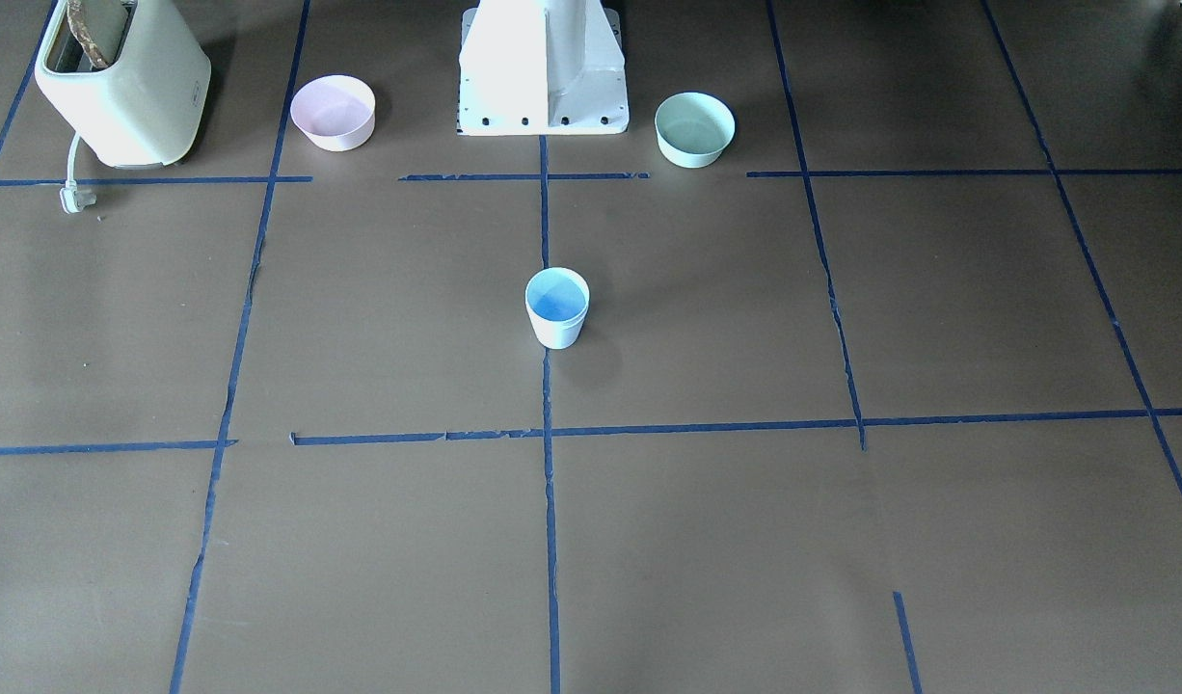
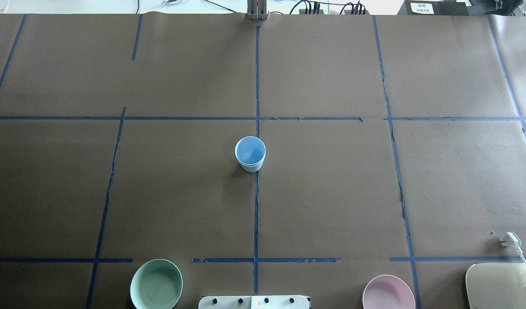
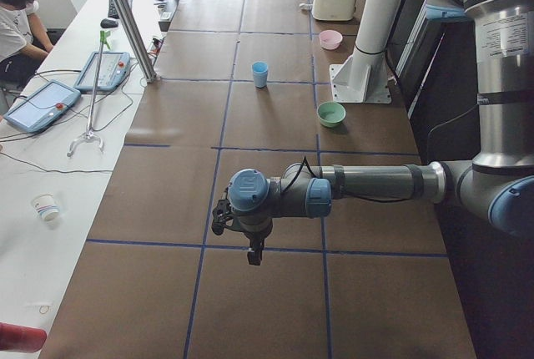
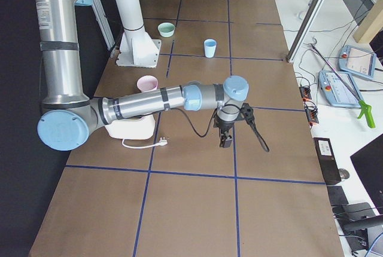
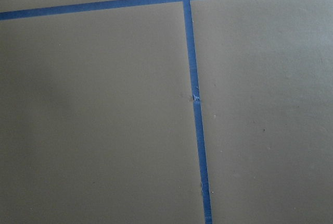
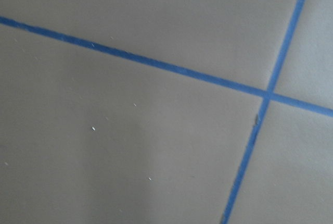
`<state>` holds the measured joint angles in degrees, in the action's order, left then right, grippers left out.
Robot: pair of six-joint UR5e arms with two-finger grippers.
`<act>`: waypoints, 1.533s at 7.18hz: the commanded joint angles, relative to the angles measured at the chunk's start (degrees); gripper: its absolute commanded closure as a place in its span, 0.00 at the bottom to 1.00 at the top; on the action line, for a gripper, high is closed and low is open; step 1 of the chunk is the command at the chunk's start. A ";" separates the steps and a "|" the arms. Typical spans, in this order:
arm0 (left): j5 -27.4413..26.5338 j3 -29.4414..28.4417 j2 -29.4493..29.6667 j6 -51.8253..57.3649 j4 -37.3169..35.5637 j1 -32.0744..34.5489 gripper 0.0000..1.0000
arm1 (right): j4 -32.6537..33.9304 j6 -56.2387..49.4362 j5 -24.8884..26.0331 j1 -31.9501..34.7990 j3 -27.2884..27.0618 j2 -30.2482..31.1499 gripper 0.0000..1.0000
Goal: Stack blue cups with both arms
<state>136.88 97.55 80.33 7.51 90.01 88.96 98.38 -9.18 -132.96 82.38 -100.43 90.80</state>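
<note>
One pale-blue cup [image 1: 557,308] stands upright on the centre tape line of the brown table, bright blue inside; it also shows in the overhead view [image 2: 250,154], the left-side view [image 3: 260,74] and the right-side view [image 4: 210,48]. No second separate cup shows, and I cannot tell if two are nested there. My left gripper [image 3: 253,257] hangs over the table's near end, far from the cup, seen only in the left-side view. My right gripper [image 4: 225,143] hangs over the opposite end, seen only in the right-side view. I cannot tell whether either is open or shut. Both wrist views show only bare table and blue tape.
A pink bowl [image 1: 333,113] and a mint-green bowl [image 1: 694,128] flank the white pedestal [image 1: 543,67]. A cream toaster [image 1: 119,82] with a loose plug [image 1: 75,198] stands beside the pink bowl. An operator [image 3: 12,8] sits at a side bench.
</note>
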 commanded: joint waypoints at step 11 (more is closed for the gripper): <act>0.06 0.10 -0.26 0.23 -0.01 -0.10 0.00 | -0.03 -4.27 -0.28 4.99 0.41 7.11 0.00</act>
<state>136.94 97.63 80.09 7.73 90.00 88.86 98.35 -13.45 -133.17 87.36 -100.05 97.91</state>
